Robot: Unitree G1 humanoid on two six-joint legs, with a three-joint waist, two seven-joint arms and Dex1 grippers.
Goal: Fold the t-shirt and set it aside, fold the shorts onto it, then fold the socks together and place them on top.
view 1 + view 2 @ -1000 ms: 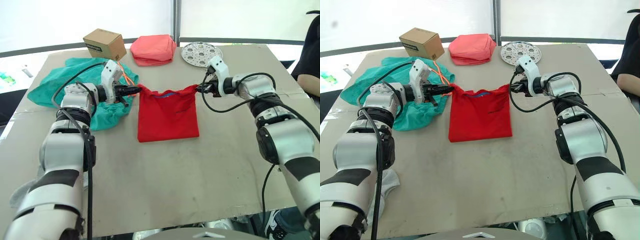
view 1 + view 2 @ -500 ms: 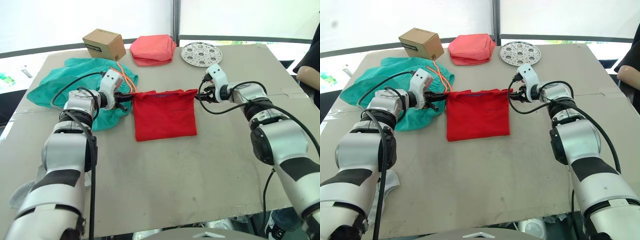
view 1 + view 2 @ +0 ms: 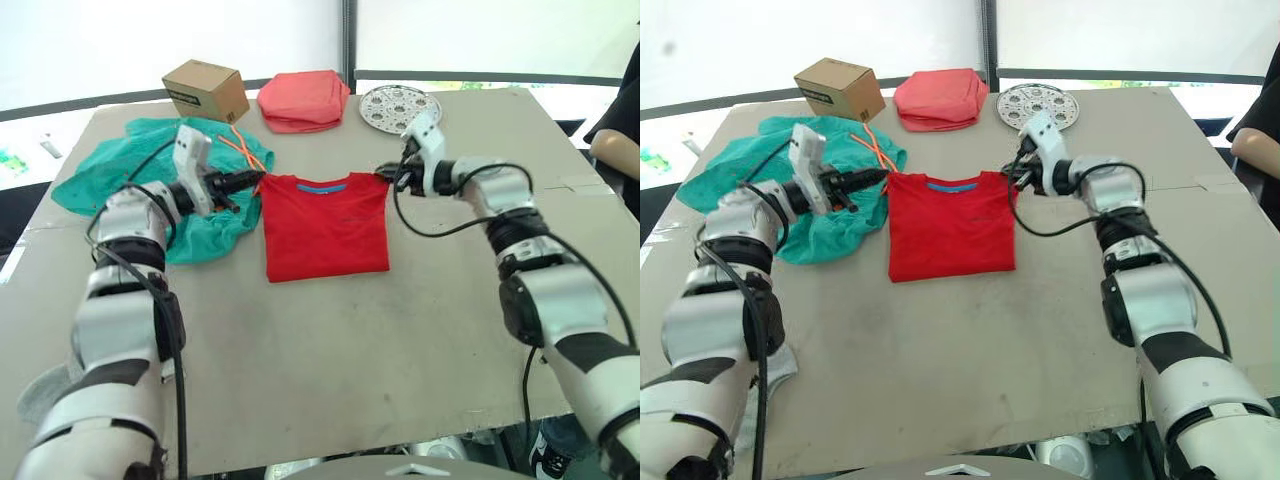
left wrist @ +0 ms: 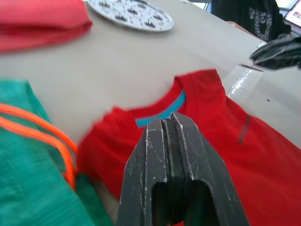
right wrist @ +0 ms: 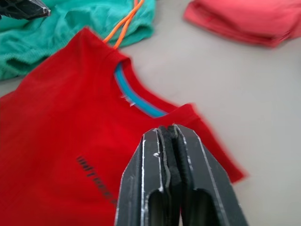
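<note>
T-shirt flat on grey table; bright window, probably, behind.

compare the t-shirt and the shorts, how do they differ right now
The t-shirt is bright red; the shorts are teal with an orange cord. The t-shirt lies flat in a neat rectangle mid-table; the shorts sit in a rumpled heap to its left. The shorts' edge lies beside the t-shirt's left edge. Both rest on the table, the shorts spread wider.
</note>
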